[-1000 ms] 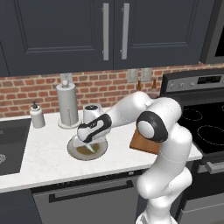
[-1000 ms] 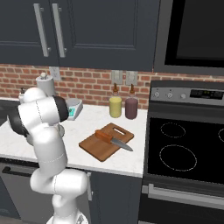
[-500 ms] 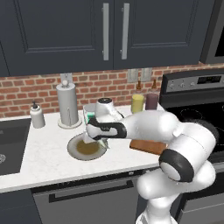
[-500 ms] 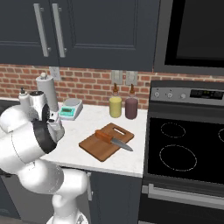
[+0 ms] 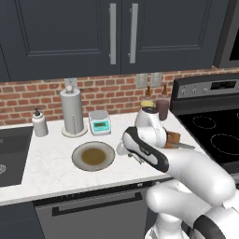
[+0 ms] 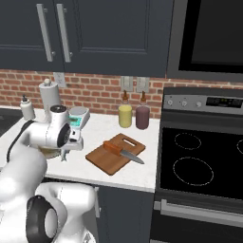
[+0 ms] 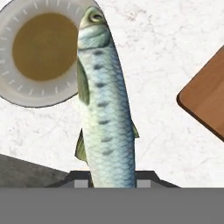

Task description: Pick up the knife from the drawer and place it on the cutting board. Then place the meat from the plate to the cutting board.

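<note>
The robot's two-finger hand (image 7: 105, 181) is pinched nearly together on a silvery blue-green scaled fish (image 7: 103, 105), the meat of the task, gripping it at the tail end so that the long body runs away from the fingers with the head farthest off. In the hand view the fish hangs above the pale marbled bench (image 7: 162, 57), its head overlapping the rim of the round shallow plate with a pale grey rim and olive-brown centre (image 7: 41, 52), whose centre is bare. A corner of the reddish-brown wooden cutting board (image 7: 208, 103) shows at the right edge of that view, apart from the fish.

From the left base view, the hand (image 5: 135, 156) hovers over the bench between the plate (image 5: 93, 156) and the board, just beside the plate's right rim. From the right base view, the cutting board (image 6: 115, 153) lies further right on the bench, and the small knife with an orange handle and silver-grey blade (image 6: 122, 151) lies on it. Behind, a small kitchen scale (image 5: 100, 122) and a paper towel holder (image 5: 73, 112) stand near the brick wall.
</note>
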Robot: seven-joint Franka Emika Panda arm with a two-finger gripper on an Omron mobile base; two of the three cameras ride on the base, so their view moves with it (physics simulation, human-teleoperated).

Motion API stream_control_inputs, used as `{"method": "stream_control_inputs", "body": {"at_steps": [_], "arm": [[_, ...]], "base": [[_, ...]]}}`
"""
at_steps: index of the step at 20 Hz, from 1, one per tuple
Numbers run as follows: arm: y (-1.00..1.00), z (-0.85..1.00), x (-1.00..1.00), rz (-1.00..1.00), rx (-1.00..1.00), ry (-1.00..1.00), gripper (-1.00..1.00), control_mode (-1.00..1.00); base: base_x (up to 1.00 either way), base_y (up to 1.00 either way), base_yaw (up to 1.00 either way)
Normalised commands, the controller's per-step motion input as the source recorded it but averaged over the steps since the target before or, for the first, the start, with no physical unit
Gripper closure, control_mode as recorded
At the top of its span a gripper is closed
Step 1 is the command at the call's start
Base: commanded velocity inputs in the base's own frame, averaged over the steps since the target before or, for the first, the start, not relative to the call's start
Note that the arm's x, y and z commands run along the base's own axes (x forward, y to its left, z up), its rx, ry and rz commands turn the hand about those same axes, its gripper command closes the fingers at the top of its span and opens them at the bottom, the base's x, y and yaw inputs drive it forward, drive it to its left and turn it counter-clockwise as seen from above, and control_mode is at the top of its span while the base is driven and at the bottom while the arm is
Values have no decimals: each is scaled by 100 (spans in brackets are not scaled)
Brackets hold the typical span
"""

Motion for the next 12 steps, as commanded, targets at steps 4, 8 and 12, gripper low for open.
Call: {"method": "stream_control_inputs", "body": {"at_steps": [4, 8, 12], "arm": [[-100, 23, 0, 0, 1, 6, 100, -100], [-99, 15, 4, 0, 0, 12, 100, -100], [-83, 0, 9, 0, 0, 10, 100, -100]], "base": [[0, 0, 0], [0, 0, 0], [0, 0, 0]]}}
